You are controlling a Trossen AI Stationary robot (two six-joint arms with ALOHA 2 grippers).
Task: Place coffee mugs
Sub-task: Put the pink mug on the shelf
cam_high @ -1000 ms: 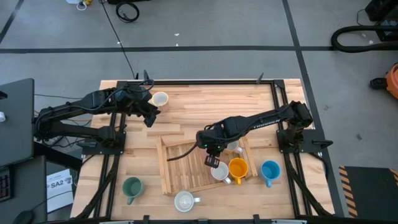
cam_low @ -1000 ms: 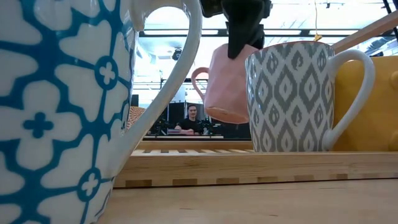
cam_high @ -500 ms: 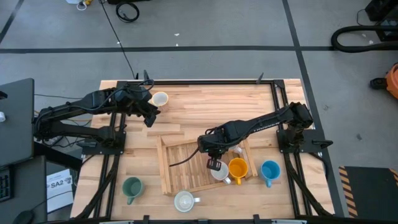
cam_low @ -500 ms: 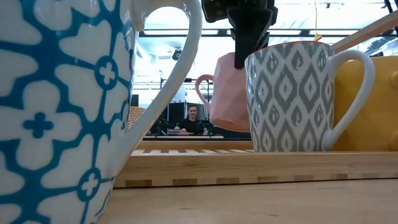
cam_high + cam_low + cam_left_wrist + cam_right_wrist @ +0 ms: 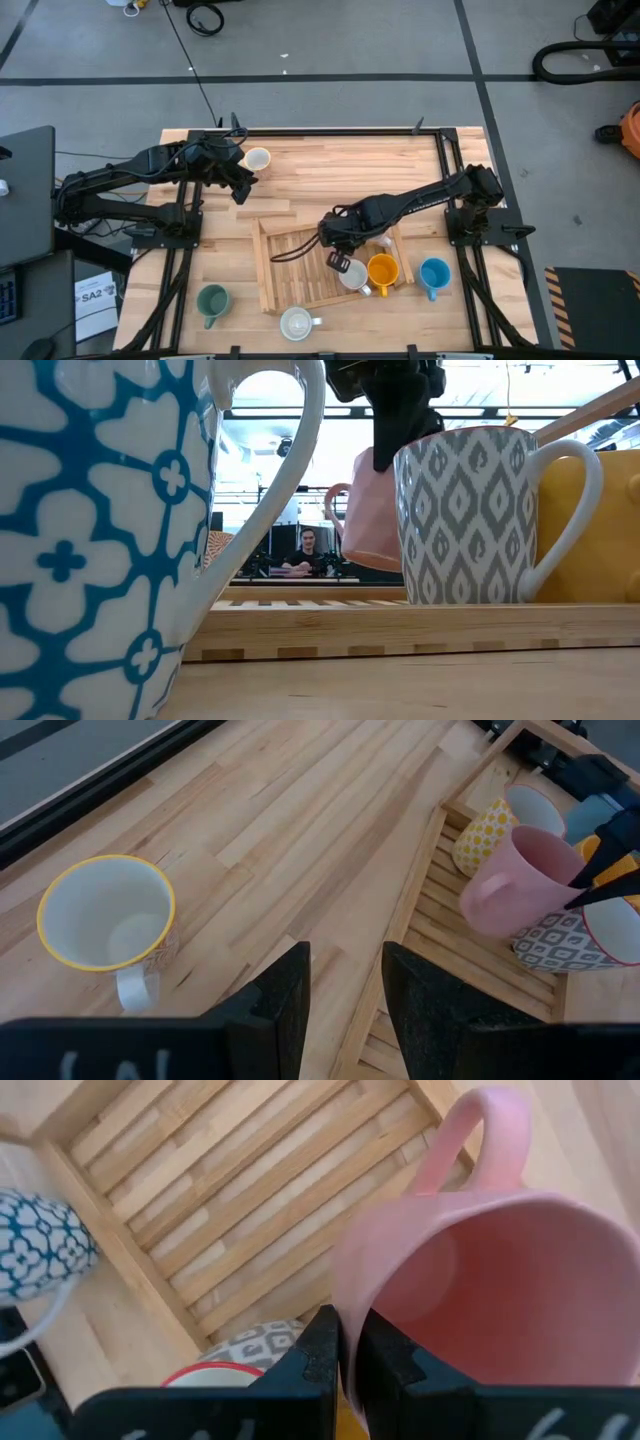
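**A:** Which step is this?

**B:** Placing. The right gripper [image 5: 345, 1342] has its fingers pinched on the rim of the pink ceramic mug [image 5: 490, 1295], hanging tilted over the slatted wooden tray [image 5: 290, 265].

**A:** Next?

**B:** Probably lower it beside the grey-patterned mug [image 5: 465, 510]. The left gripper [image 5: 345, 985] waits, fingers apart, empty.

One pink mug [image 5: 510, 885], one orange mug [image 5: 383, 268], one blue mug [image 5: 434, 272], one dark green mug [image 5: 212, 299], one cream mug [image 5: 257, 158], one yellow-dotted mug [image 5: 478, 835], one grey-patterned mug [image 5: 465, 510] and one blue-flowered mug [image 5: 296, 322] are adding up to eight, while one slatted wooden tray [image 5: 300, 285] is lying on one table [image 5: 330, 175] under two arms, left arm [image 5: 130, 180] and right arm [image 5: 420, 198].
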